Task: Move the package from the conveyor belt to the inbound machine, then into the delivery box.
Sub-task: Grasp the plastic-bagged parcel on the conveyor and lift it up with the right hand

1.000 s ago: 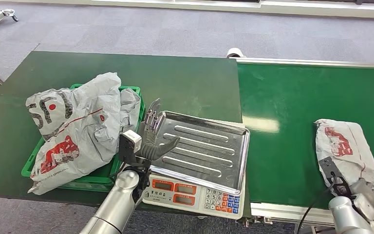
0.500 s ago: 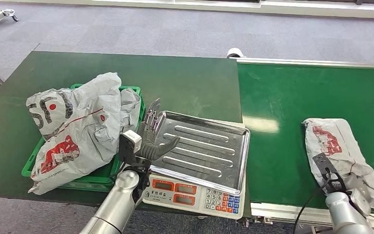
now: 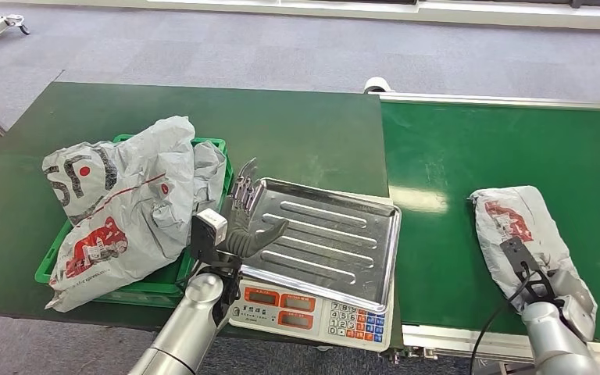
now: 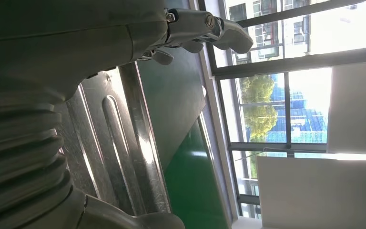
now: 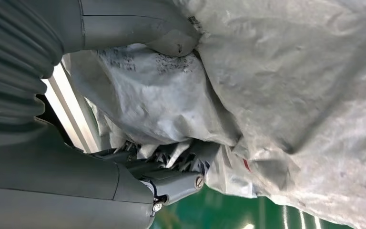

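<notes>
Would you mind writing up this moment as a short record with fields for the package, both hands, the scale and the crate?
package: grey mailer bag lying on the green conveyor belt, right of the scale
right hand: right hand grips the bag's near end, thumb on one side of a fold, fingers on the other
left hand: left hand holds nothing, fingers spread, raised at the tray's left edge
scale: steel tray bare, keypad at front
crate: green crate on the table, piled with grey bags
</notes>
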You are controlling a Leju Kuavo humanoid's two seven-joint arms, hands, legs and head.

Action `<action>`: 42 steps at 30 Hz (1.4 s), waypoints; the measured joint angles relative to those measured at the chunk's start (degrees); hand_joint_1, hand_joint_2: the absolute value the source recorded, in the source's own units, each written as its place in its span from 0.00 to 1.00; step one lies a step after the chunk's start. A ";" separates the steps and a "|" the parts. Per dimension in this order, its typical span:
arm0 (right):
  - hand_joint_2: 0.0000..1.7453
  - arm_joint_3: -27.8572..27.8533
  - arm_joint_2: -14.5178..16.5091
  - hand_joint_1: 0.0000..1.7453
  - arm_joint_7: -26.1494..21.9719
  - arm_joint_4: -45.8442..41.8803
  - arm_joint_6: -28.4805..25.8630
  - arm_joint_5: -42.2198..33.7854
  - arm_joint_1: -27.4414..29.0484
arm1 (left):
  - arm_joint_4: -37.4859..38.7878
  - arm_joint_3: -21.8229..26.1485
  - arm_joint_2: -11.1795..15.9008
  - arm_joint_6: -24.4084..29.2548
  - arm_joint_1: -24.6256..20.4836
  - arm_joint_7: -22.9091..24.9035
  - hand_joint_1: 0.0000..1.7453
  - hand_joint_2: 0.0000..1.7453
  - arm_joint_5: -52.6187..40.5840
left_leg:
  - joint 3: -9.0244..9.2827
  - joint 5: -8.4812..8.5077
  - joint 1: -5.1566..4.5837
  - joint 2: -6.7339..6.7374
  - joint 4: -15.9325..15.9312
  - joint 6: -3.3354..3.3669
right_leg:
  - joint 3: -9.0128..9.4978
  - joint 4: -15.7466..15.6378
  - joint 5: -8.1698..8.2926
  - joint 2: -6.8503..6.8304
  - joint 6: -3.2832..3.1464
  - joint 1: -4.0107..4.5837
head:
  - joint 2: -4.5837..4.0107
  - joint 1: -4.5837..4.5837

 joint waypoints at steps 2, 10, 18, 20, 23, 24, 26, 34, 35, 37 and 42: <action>1.00 0.01 0.05 1.00 -0.74 -0.08 0.44 -0.43 -0.02 | 0.00 0.00 0.00 -0.05 0.01 0.00 0.00 1.00 0.00 | 0.01 0.00 0.00 0.00 0.00 0.00 | 0.01 0.00 0.00 0.00 0.00 0.01 | 0.00 0.00; 1.00 0.68 0.86 1.00 -2.14 -1.52 2.82 -0.92 0.25 | -0.02 0.00 0.00 -0.09 0.17 0.00 0.00 1.00 0.00 | 0.03 0.00 0.01 0.00 0.00 0.00 | 0.01 0.00 0.00 0.00 0.00 0.02 | 0.00 0.00; 1.00 1.43 2.18 1.00 -8.48 -4.83 -0.60 -4.59 1.72 | -0.70 0.21 0.00 -0.07 1.14 0.00 0.00 1.00 0.00 | 0.00 0.00 0.01 0.01 -0.01 0.00 | 0.01 0.00 0.00 0.01 0.00 0.00 | 0.00 0.00; 1.00 1.49 3.09 1.00 -12.42 -6.98 -2.35 -7.12 2.30 | -1.18 0.44 0.02 -0.07 1.52 0.00 0.00 1.00 0.00 | 0.00 0.00 0.01 0.01 -0.01 0.00 | 0.00 0.00 0.00 0.01 0.00 0.00 | 0.00 -0.01; 1.00 1.53 4.52 1.00 -18.55 -10.99 -4.45 -11.66 2.99 | -1.78 0.66 0.11 -0.08 1.96 0.00 0.00 1.00 0.01 | 0.00 0.00 0.01 -0.01 -0.01 -0.01 | 0.00 0.00 0.00 -0.01 0.00 0.01 | 0.00 0.00; 1.00 1.53 5.02 1.00 -20.51 -12.48 -5.52 -13.11 3.24 | -1.91 0.73 0.14 -0.09 2.04 0.00 0.00 1.00 0.01 | 0.00 0.01 0.01 -0.01 -0.01 -0.01 | 0.00 0.00 0.00 -0.01 0.00 0.01 | 0.00 0.00; 1.00 1.55 6.07 1.00 -23.99 -15.96 -7.92 -15.92 4.02 | -2.08 0.86 0.15 -0.16 2.09 0.00 0.00 1.00 0.03 | 0.00 0.01 0.01 -0.04 -0.01 -0.01 | 0.00 0.00 -0.01 -0.03 0.00 0.01 | 0.00 0.00; 1.00 3.63 9.44 1.00 -32.64 -32.93 -13.23 -26.10 9.60 | -2.39 0.96 0.11 0.81 2.05 0.00 0.00 1.00 0.24 | -0.03 -0.01 0.01 -0.09 -0.01 -0.01 | -0.02 0.00 -0.02 -0.06 0.00 0.00 | 0.00 0.01; 1.00 4.20 9.73 1.00 -33.56 -34.63 -13.42 -27.17 10.23 | -2.49 0.97 0.11 1.05 2.04 0.00 0.00 1.00 0.40 | -0.03 -0.01 0.01 -0.09 -0.01 -0.01 | -0.02 0.00 -0.02 -0.06 0.00 0.00 | 0.00 0.00; 1.00 5.85 10.27 1.00 -35.44 -37.87 -12.77 -29.61 11.38 | -2.74 1.03 0.11 1.51 2.04 0.00 0.00 1.00 0.80 | -0.03 -0.01 0.01 -0.08 -0.01 -0.01 | -0.02 0.00 -0.02 -0.05 0.00 0.01 | 0.00 0.01; 1.00 11.89 11.67 1.00 -38.75 -44.64 -5.69 -35.88 13.57 | -3.70 1.42 0.11 2.15 2.04 0.00 0.00 1.00 1.29 | 0.01 0.01 0.02 -0.02 -0.02 -0.02 | -0.02 0.00 -0.01 -0.01 -0.01 0.02 | 0.00 -0.01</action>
